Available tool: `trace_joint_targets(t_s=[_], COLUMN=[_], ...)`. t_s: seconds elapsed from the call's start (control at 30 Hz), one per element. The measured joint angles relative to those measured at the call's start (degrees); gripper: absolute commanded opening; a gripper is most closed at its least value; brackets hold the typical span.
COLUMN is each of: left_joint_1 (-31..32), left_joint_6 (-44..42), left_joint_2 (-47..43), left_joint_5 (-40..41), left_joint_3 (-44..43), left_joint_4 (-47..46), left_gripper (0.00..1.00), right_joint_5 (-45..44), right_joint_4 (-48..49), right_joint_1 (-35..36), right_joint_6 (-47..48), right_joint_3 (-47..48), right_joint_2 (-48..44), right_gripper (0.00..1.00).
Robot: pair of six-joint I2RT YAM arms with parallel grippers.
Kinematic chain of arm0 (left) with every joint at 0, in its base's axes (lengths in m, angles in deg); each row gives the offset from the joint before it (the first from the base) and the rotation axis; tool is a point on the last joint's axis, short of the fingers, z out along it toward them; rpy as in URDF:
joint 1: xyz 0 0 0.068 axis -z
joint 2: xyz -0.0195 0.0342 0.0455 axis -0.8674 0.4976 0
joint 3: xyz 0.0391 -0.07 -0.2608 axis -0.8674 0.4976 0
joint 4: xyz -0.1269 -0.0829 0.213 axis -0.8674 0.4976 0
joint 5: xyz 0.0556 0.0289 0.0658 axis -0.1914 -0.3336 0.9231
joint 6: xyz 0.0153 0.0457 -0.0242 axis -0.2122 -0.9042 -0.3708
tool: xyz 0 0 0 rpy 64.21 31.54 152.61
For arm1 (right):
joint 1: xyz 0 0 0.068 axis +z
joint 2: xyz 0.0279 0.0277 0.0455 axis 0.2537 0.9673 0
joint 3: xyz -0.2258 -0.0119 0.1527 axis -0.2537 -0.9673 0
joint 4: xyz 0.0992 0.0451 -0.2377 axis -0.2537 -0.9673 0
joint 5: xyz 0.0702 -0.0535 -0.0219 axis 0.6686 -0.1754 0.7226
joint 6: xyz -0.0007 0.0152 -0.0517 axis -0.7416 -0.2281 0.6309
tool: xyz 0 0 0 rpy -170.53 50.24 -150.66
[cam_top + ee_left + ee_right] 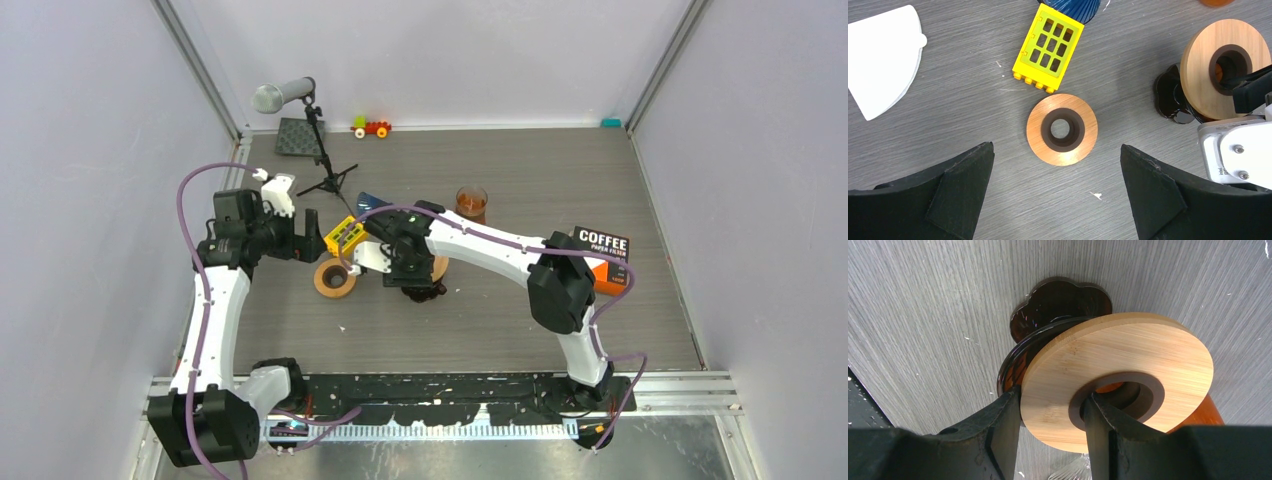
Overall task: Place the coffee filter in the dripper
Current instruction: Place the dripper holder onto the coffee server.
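A white coffee filter lies flat on the table at the far left of the left wrist view; the left arm hides it in the top view. My left gripper is open and empty above a loose wooden ring. My right gripper is shut on the wooden collar of the amber glass dripper. One finger is outside the rim, the other in the collar's hole. The dripper is tilted, and it also shows in the left wrist view.
A yellow grid block and a blue ribbed cone lie behind the loose ring. A glass of amber liquid, the filter box, a microphone stand, a black pad and a toy car stand further off.
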Motion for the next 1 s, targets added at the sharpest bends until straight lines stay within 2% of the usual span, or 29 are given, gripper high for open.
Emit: trace_joint_targets(t_s=[0.53,1.0], left_joint_1=[0.00,0.00], left_joint_6=[-0.02,-0.02], left_joint_2=[-0.13,-0.28], left_joint_5=[-0.72,-1.16], left_joint_3=[0.00,0.02], left_joint_4=[0.00,0.00], left_gripper=[1.00,1.00], right_joint_5=[-0.31,-0.48], right_joint_4=[-0.59,-3.37], right_joint_1=[0.11,2.67], right_joint_6=[-0.28,-0.94], right_joint_3=[2.36,1.60], right_joint_2=[0.15,-0.74], right_gripper=[0.33,0.38])
